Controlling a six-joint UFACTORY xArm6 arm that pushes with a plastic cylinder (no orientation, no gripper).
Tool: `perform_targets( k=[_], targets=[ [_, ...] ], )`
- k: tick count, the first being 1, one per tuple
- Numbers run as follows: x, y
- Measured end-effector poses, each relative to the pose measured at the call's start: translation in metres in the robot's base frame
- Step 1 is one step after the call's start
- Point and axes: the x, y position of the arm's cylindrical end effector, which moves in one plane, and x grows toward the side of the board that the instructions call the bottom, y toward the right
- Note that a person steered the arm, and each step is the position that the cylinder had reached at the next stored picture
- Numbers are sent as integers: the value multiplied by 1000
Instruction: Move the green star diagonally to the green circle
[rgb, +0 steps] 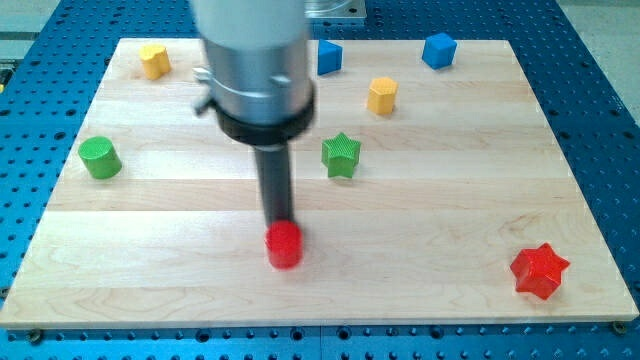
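Note:
The green star sits near the middle of the wooden board. The green circle is a short cylinder at the board's left edge, far to the left of the star. My tip is at the lower end of the dark rod, just above the red cylinder in the view and seeming to touch it. The tip is below and to the left of the green star, clear of it.
A yellow block lies at the top left. A yellow hexagonal block and a blue triangular block and a blue cube lie along the top. A red star lies at the bottom right.

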Motion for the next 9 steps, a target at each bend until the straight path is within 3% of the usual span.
perform_targets(
  k=[1,2,3,4,5,6,7,8,9],
  targets=[
    [-21,54],
    [20,11],
    [35,33],
    [-27,118],
    [-102,131],
    [-105,44],
    [-62,-96],
    [-42,-108],
    [-71,-68]
  ],
)
